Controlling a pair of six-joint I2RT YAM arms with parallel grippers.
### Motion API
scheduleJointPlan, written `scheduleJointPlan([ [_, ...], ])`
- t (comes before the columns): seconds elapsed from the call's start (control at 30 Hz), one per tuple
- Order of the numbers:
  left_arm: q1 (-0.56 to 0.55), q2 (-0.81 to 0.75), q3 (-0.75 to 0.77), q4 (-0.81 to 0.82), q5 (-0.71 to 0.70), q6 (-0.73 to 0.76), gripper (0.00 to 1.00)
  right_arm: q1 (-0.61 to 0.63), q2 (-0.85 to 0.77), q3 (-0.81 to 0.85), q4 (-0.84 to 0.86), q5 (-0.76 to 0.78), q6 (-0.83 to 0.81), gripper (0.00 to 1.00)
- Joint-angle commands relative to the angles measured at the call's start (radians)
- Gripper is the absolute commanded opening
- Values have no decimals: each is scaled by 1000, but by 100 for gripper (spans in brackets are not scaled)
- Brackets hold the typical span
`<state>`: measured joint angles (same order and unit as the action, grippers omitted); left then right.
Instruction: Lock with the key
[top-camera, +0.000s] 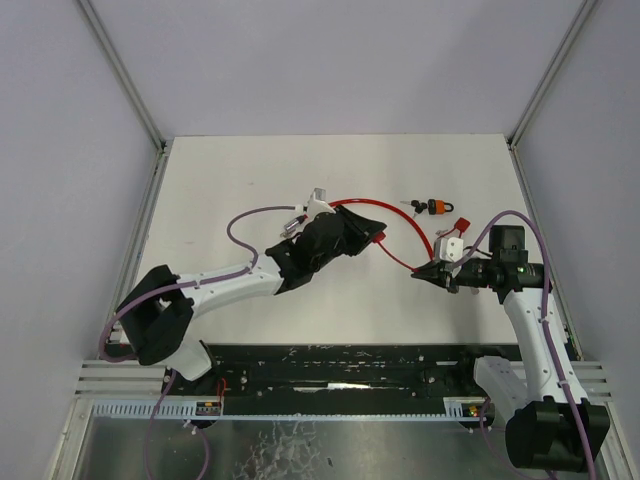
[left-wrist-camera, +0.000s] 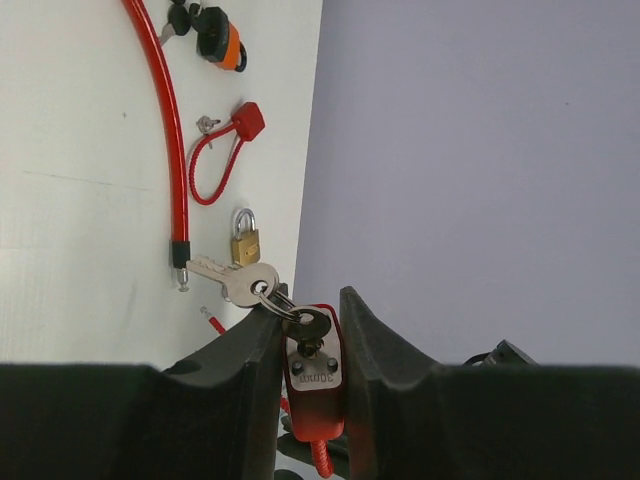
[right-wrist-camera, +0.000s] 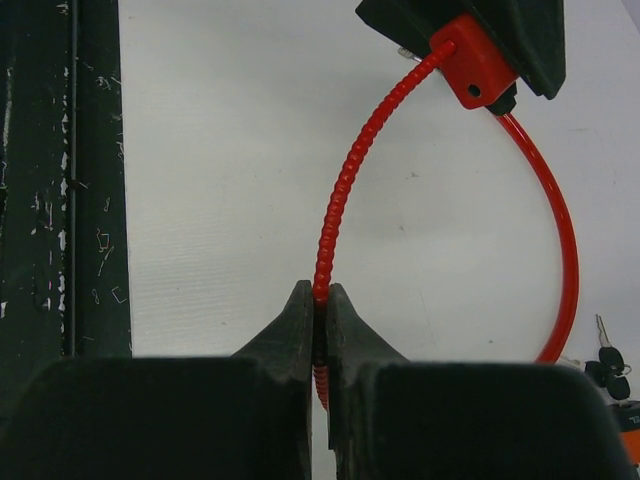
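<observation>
The red cable lock's body (left-wrist-camera: 313, 395) sits between my left gripper's (left-wrist-camera: 312, 300) fingers, which press on both its sides. A dark key (left-wrist-camera: 312, 325) is in its keyhole, and a silver key (left-wrist-camera: 235, 280) hangs from the same ring. In the top view my left gripper (top-camera: 360, 232) is at mid-table with the lock body (top-camera: 378, 238) at its tip. The lock's red cable (top-camera: 400, 255) arcs over to my right gripper (top-camera: 428, 273). Seen from the right wrist, the right gripper (right-wrist-camera: 318, 295) is shut on the ribbed cable (right-wrist-camera: 345, 180), which runs up into the lock body (right-wrist-camera: 475, 60).
An orange padlock (top-camera: 437, 207) with keys lies at the back right. A small red cable lock (left-wrist-camera: 245, 120) and a brass padlock (left-wrist-camera: 245, 245) lie near it. The cable's black-capped end (left-wrist-camera: 180, 255) rests on the table. A black rail (right-wrist-camera: 60, 200) runs along the near edge.
</observation>
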<state>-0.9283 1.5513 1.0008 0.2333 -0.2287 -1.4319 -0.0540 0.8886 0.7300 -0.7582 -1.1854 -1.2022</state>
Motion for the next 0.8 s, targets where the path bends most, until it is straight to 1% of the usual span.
scheduleJointPlan([
  [0.0, 6, 13, -15, 160, 51, 82, 0, 13, -16, -3, 20, -21, -8, 7],
  [0.2, 16, 29, -37, 302, 115, 192, 0, 12, -20, -9, 57, -23, 46, 24],
  [0.37, 44, 22, -75, 411, 157, 251, 0, 13, -18, -6, 67, -23, 70, 43],
  [0.57, 63, 2, -66, 410, 179, 332, 0, 13, -19, 3, 75, -32, 111, 56],
  [0.77, 62, -23, -54, 381, 191, 449, 0, 12, -19, 33, 90, -33, 192, 62],
])
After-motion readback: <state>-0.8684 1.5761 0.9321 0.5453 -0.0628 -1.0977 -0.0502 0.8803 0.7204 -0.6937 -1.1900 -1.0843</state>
